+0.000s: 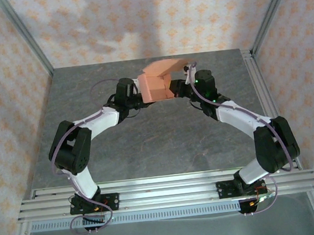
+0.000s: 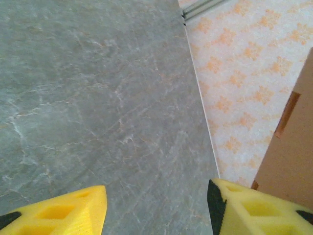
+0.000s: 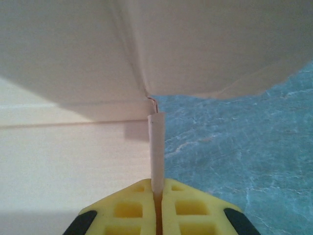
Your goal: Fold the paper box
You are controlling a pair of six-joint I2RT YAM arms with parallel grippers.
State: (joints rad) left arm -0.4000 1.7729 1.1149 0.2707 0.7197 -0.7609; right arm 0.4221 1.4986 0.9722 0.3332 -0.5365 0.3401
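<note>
Closest to us, the aluminium rail (image 1: 164,189) at the table's near edge carries both arm bases. From the left base the left arm (image 1: 91,130) curves up and inward over the grey marbled table (image 1: 160,145). At its tip the left gripper (image 1: 134,94) sits at the left side of the paper box (image 1: 156,81). From the left wrist we see that gripper (image 2: 156,196) with its yellow fingers (image 2: 73,213) standing apart and bare table between them. The salmon card of the paper box (image 2: 293,156) rises just beside the right-hand finger, outside the gap, with the patterned wall (image 2: 244,73) behind it. The box is over the far middle of the table, between the two grippers, partly folded with one panel tilted up toward the back. Whether it rests on the table or hangs clear of it we cannot tell. On its right side the right gripper (image 1: 181,87) meets it. From the right wrist, that gripper (image 3: 157,188) has its yellow fingers pressed together on a thin upright flap edge of the box (image 3: 73,147), whose pale panels spread above and to the left. Further right, the right arm (image 1: 241,120) bends back down to its base.
</note>
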